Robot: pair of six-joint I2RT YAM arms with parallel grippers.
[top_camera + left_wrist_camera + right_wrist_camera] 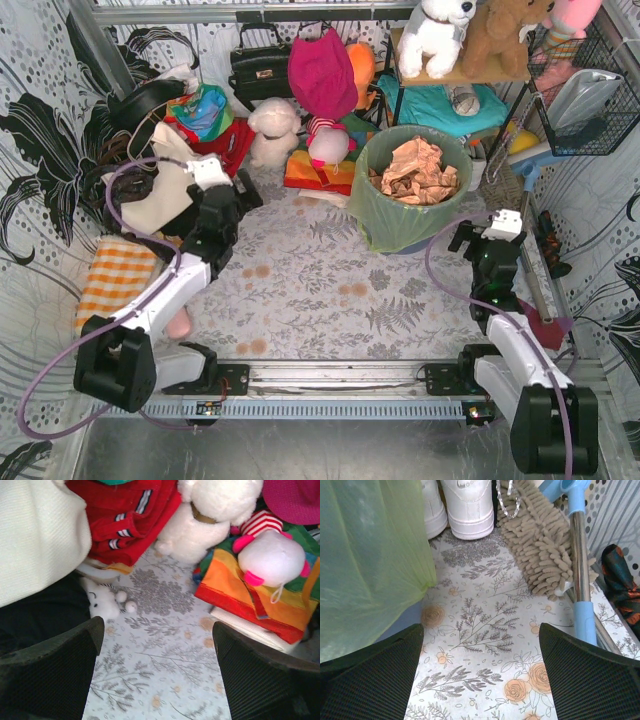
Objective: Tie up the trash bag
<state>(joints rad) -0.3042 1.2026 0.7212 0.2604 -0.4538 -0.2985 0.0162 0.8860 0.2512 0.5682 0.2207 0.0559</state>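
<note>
The trash bag (385,215) is thin light-green plastic, lining a round bin at the back right, its rim folded over the outside. Crumpled brown paper (415,172) fills its open mouth. In the right wrist view the trash bag (370,565) fills the left side. My right gripper (483,238) hangs just right of the bag, low over the floral cloth, and stands open (481,630) with nothing between its fingers. My left gripper (243,190) is at the left, well away from the bag. It is open (157,630) over bare cloth, facing a white plush toy (210,515).
A strip of blue-grey bin (407,617) shows under the bag's hem. White shoes (465,510) and a beige mop (545,550) on a blue handle lie right of the bin. Clothes, a rainbow cloth (250,590), a black handbag (258,65) and toys crowd the back.
</note>
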